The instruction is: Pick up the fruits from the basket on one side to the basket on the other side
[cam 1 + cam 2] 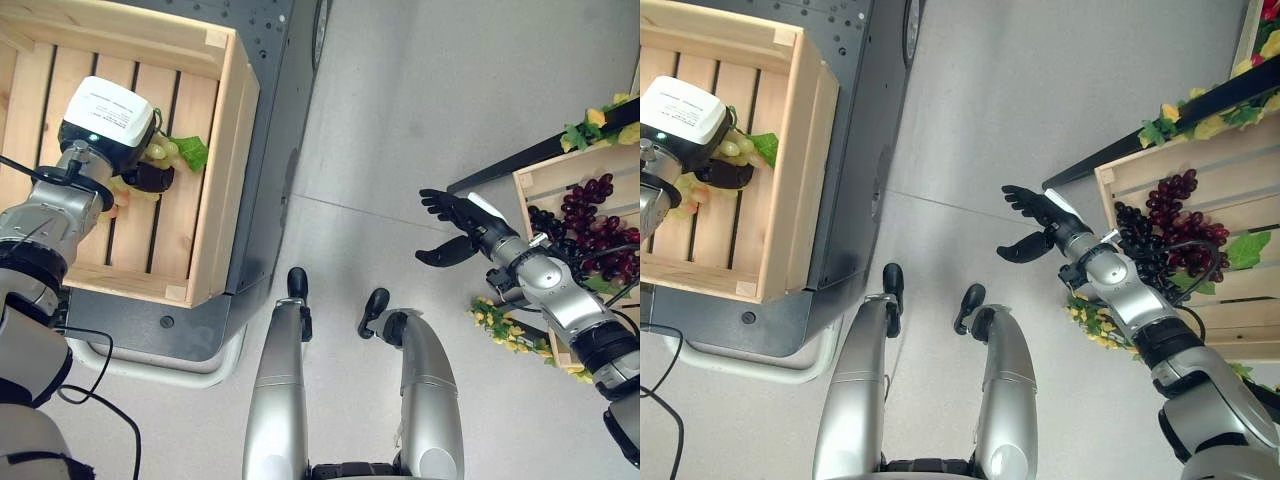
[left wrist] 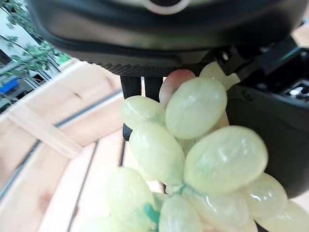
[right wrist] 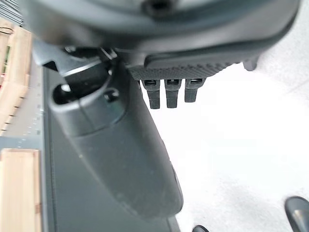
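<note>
Left eye view: the left hand [image 1: 150, 175] hangs low inside the left crate [image 1: 228, 160], fingers curled round the green grapes [image 1: 165, 150], which sit just above the slats.

Right eye view: the right hand [image 1: 1040, 225] hovers over the floor, fingers spread and empty, beside the right crate [image 1: 1200, 180] of dark grapes [image 1: 1175, 215].

Left wrist view: the green grapes dangle directly under the palm, bunch hanging lengthwise.

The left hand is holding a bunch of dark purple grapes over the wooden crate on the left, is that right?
Not quite. The left hand is over the wooden crate on the left, but the bunch it holds is green grapes, as the left wrist view shows up close. The dark purple grapes are in the other crate, on the right.
</note>
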Controlling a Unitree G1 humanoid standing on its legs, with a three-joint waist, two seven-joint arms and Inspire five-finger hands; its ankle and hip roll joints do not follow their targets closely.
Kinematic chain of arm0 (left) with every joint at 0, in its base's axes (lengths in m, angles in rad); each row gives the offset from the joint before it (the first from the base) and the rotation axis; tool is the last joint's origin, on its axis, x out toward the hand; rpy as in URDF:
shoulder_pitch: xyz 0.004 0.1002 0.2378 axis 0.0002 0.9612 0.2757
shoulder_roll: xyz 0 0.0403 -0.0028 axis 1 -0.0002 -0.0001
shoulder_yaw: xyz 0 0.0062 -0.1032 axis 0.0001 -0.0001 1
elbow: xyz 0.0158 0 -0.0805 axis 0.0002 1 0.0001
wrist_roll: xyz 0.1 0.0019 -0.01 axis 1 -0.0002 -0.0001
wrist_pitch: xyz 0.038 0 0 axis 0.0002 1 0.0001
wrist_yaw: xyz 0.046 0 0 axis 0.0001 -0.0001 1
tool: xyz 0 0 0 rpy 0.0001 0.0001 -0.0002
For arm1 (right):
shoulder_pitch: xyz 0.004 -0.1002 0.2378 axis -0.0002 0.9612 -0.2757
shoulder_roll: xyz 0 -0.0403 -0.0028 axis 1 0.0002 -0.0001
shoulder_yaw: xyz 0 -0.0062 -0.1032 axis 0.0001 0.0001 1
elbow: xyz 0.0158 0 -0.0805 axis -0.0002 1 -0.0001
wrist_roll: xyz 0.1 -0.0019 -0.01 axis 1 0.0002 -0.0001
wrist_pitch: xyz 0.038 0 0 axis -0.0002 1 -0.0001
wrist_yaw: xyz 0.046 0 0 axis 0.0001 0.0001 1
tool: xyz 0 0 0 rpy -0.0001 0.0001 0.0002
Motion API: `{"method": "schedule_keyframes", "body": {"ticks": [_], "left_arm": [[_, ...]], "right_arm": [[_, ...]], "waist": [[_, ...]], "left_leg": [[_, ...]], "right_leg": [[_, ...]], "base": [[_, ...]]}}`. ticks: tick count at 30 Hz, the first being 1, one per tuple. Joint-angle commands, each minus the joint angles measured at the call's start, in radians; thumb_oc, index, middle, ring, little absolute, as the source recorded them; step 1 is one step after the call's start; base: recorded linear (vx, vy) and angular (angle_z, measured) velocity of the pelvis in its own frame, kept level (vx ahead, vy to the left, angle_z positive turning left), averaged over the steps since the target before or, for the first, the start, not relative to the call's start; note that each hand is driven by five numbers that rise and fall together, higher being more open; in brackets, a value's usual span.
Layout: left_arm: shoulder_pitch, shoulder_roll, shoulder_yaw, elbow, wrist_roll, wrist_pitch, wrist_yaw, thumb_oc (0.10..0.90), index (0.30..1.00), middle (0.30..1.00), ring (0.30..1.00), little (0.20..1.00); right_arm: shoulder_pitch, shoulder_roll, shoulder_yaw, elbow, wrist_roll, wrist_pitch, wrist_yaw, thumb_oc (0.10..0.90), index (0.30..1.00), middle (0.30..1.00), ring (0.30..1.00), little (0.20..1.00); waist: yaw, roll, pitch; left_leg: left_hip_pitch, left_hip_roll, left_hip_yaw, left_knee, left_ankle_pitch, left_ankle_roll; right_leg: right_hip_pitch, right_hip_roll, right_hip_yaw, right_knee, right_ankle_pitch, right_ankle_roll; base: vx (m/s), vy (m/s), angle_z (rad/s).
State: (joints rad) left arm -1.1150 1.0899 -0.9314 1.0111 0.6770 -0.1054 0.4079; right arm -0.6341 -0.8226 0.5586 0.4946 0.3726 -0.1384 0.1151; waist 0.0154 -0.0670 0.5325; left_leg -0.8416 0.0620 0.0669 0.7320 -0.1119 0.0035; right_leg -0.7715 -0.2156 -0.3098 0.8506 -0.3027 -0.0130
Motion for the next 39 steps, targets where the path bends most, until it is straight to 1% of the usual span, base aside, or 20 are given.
{"method": "schedule_keyframes", "body": {"ticks": [1, 2, 3, 5, 6, 7, 9, 10, 12, 13, 14, 18, 19, 21, 22, 28, 29, 32, 38, 39], "left_arm": [[-0.011, 0.071, 0.143, 0.009, -0.165, 0.060, 0.071, 0.400, 0.300, 0.300, 0.300, 0.300], [0.015, 0.069, 0.193, 0.013, -0.240, 0.057, 0.077, 0.400, 0.300, 0.300, 0.300, 0.300], [0.052, 0.060, 0.274, 0.018, -0.313, 0.046, 0.084, 0.400, 0.300, 0.300, 0.300, 0.300], [0.086, 0.050, 0.360, 0.021, -0.431, 0.034, 0.077, 0.400, 0.300, 0.300, 0.300, 0.300], [0.097, 0.045, 0.384, 0.019, -0.445, 0.033, 0.073, 0.400, 0.300, 0.300, 0.300, 0.300], [0.126, 0.028, 0.456, 0.013, -0.538, 0.027, 0.061, 0.400, 0.300, 0.300, 0.300, 0.300], [0.144, 0.016, 0.507, 0.009, -0.602, 0.023, 0.036, 0.400, 0.300, 0.300, 0.300, 0.300], [0.183, -0.007, 0.589, -0.010, -0.712, 0.009, 0.012, 0.400, 0.300, 0.300, 0.300, 0.300], [0.207, -0.024, 0.636, -0.024, -0.785, -0.001, -0.001, 0.400, 0.300, 0.300, 0.300, 0.300], [0.223, -0.033, 0.664, -0.032, -0.839, -0.008, -0.022, 0.400, 0.300, 0.300, 0.300, 0.300], [0.249, -0.052, 0.717, -0.048, -0.928, -0.026, -0.048, 0.400, 0.300, 0.300, 0.300, 0.300], [0.300, -0.086, 0.779, -0.090, -1.060, -0.057, -0.083, 0.400, 0.300, 0.300, 0.300, 0.300], [0.325, -0.107, 0.799, -0.116, -1.117, -0.079, -0.106, 0.400, 0.300, 0.300, 0.300, 0.300], [0.342, -0.120, 0.811, -0.135, -1.147, -0.088, -0.111, 0.400, 0.300, 0.300, 0.300, 0.300], [0.374, -0.142, 0.834, -0.165, -1.174, -0.116, -0.130, 0.400, 0.300, 0.300, 0.300, 0.300], [0.453, -0.190, 0.867, -0.263, -1.209, -0.181, -0.146, 0.400, 0.300, 0.300, 0.300, 0.300], [0.454, -0.190, 0.868, -0.264, -1.208, -0.181, -0.145, 0.400, 0.300, 0.300, 0.300, 0.300], [0.495, -0.221, 0.882, -0.340, -1.205, -0.215, -0.179, 0.400, 0.300, 0.300, 0.300, 0.300], [0.513, -0.233, 0.874, -0.415, -1.195, -0.238, -0.239, 0.400, 0.300, 0.300, 0.300, 0.300], [0.520, -0.235, 0.869, -0.440, -1.195, -0.237, -0.260, 0.400, 0.300, 0.300, 0.300, 0.300]], "right_arm": [[0.016, -0.045, -0.116, -0.108, 0.057, -0.094, -0.012, 0.800, 0.900, 0.900, 0.900, 0.900], [0.025, -0.035, -0.127, -0.114, 0.050, -0.089, -0.009, 0.800, 0.900, 0.900, 0.900, 0.900], [0.036, -0.025, -0.136, -0.130, 0.040, -0.077, -0.011, 0.800, 0.900, 0.900, 0.900, 0.900], [0.052, -0.005, -0.148, -0.147, 0.026, -0.067, -0.017, 0.800, 0.900, 0.900, 0.900, 0.900], [0.056, -0.001, -0.151, -0.150, 0.025, -0.064, -0.019, 0.800, 0.900, 0.900, 0.900, 0.900], [0.067, 0.011, -0.159, -0.166, 0.021, -0.051, -0.022, 0.800, 0.900, 0.900, 0.900, 0.900], [0.074, 0.027, -0.166, -0.173, 0.012, -0.042, -0.020, 0.800, 0.900, 0.900, 0.900, 0.900], [0.091, 0.048, -0.176, -0.192, -0.001, -0.034, -0.016, 0.800, 0.900, 0.900, 0.900, 0.900], [0.100, 0.063, -0.176, -0.206, -0.006, -0.030, -0.015, 0.800, 0.900, 0.900, 0.900, 0.900], [0.106, 0.073, -0.179, -0.216, -0.010, -0.028, -0.010, 0.800, 0.900, 0.900, 0.900, 0.900], [0.106, 0.089, -0.184, -0.241, -0.016, -0.019, -0.008, 0.800, 0.900, 0.900, 0.900, 0.900], [0.108, 0.107, -0.177, -0.279, -0.031, -0.004, -0.022, 0.800, 0.900, 0.900, 0.900, 0.900], [0.109, 0.117, -0.176, -0.288, -0.055, -0.011, -0.038, 0.800, 0.900, 0.900, 0.900, 0.900], [0.110, 0.121, -0.178, -0.298, -0.081, -0.010, -0.060, 0.800, 0.900, 0.900, 0.900, 0.900], [0.109, 0.128, -0.180, -0.316, -0.117, 0.007, -0.108, 0.800, 0.900, 0.900, 0.900, 0.900], [0.103, 0.179, -0.179, -0.345, -0.093, 0.005, -0.147, 0.800, 0.900, 0.900, 0.900, 0.900], [0.103, 0.179, -0.179, -0.346, -0.093, 0.005, -0.147, 0.800, 0.900, 0.900, 0.900, 0.900], [0.112, 0.241, -0.175, -0.348, -0.034, 0.011, -0.132, 0.800, 0.900, 0.900, 0.900, 0.900], [0.111, 0.301, -0.147, -0.321, 0.010, 0.020, -0.120, 0.800, 0.900, 0.900, 0.900, 0.900], [0.110, 0.314, -0.137, -0.311, 0.026, 0.033, -0.111, 0.800, 0.900, 0.900, 0.900, 0.900]], "waist": [[0.009, 0.041, -0.012], [0.013, 0.042, -0.012], [0.015, 0.042, -0.012], [0.017, 0.040, -0.012], [0.018, 0.040, -0.012], [0.020, 0.038, -0.012], [0.021, 0.036, -0.012], [0.023, 0.034, -0.012], [0.024, 0.033, -0.012], [0.024, 0.032, -0.012], [0.024, 0.030, -0.012], [0.025, 0.033, -0.012], [0.026, 0.037, -0.012], [0.026, 0.040, -0.012], [0.027, 0.048, -0.012], [0.027, 0.070, -0.067], [0.026, 0.070, -0.066], [0.033, 0.087, -0.095], [0.043, 0.102, -0.149], [0.045, 0.106, -0.178]], "left_leg": [[0.192, -0.046, 0.104, -0.146, -0.096, 0.021], [0.210, -0.049, 0.103, -0.149, -0.097, 0.020], [0.230, -0.052, 0.101, -0.153, -0.098, 0.021], [0.250, -0.058, 0.098, -0.149, -0.104, 0.022], [0.254, -0.058, 0.097, -0.149, -0.105, 0.022], [0.271, -0.060, 0.093, -0.148, -0.109, 0.023], [0.290, -0.063, 0.089, -0.152, -0.112, 0.023], [0.321, -0.067, 0.083, -0.158, -0.117, 0.024], [0.347, -0.069, 0.081, -0.164, -0.120, 0.027], [0.367, -0.071, 0.078, -0.169, -0.122, 0.029], [0.386, -0.072, 0.079, -0.185, -0.106, 0.036], [0.445, -0.077, 0.073, -0.204, -0.111, 0.040], [0.474, -0.080, 0.071, -0.210, -0.116, 0.041], [0.493, -0.082, 0.069, -0.214, -0.118, 0.043], [0.533, -0.086, 0.067, -0.220, -0.124, 0.043], [0.607, -0.100, 0.050, -0.241, -0.139, 0.040], [0.609, -0.100, 0.050, -0.242, -0.140, 0.039], [0.662, -0.113, 0.032, -0.262, -0.146, 0.034], [0.755, -0.121, 0.017, -0.356, -0.121, 0.021], [0.781, -0.122, 0.013, -0.398, -0.105, 0.014]], "right_leg": [[0.097, 0.055, 0.023, -0.105, 0.047, 0.025], [0.113, 0.053, 0.023, -0.104, 0.043, 0.026], [0.130, 0.051, 0.024, -0.102, 0.038, 0.026], [0.150, 0.049, 0.024, -0.096, 0.031, 0.024], [0.154, 0.048, 0.025, -0.095, 0.029, 0.024], [0.170, 0.047, 0.026, -0.092, 0.024, 0.025], [0.187, 0.047, 0.029, -0.093, 0.020, 0.025], [0.213, 0.046, 0.033, -0.095, 0.015, 0.028], [0.237, 0.044, 0.033, -0.099, 0.014, 0.030], [0.254, 0.044, 0.036, -0.103, 0.016, 0.032], [0.272, 0.044, 0.034, -0.119, 0.035, 0.027], [0.327, 0.046, 0.045, -0.140, 0.040, 0.033], [0.356, 0.045, 0.048, -0.149, 0.041, 0.037], [0.373, 0.044, 0.050, -0.155, 0.042, 0.038], [0.415, 0.041, 0.055, -0.170, 0.040, 0.040], [0.509, 0.050, 0.073, -0.233, 0.024, 0.032], [0.512, 0.050, 0.072, -0.233, 0.024, 0.032], [0.577, 0.055, 0.077, -0.271, 0.015, 0.028], [0.674, 0.066, 0.072, -0.376, 0.035, 0.035], [0.707, 0.075, 0.069, -0.430, 0.049, 0.037]], "base": [[0.00, 0.000, 0.00], [0.00, 0.000, 0.00], [0.00, 0.000, 0.00], [0.00, 0.000, 0.00], [0.01, -0.036, 0.01], [0.00, 0.000, 0.00], [0.02, -0.033, 0.02], [0.04, -0.036, 0.06], [0.03, -0.027, 0.05], [-0.02, -0.027, 0.03], [0.00, 0.000, 0.00], [0.01, -0.010, -0.09], [0.04, 0.007, -0.08], [0.03, 0.016, -0.04], [0.05, 0.022, -0.02], [0.08, 0.018, -0.07], [0.08, 0.005, -0.12], [0.08, -0.005, -0.06], [0.05, -0.041, -0.03], [0.06, -0.069, 0.02]]}}
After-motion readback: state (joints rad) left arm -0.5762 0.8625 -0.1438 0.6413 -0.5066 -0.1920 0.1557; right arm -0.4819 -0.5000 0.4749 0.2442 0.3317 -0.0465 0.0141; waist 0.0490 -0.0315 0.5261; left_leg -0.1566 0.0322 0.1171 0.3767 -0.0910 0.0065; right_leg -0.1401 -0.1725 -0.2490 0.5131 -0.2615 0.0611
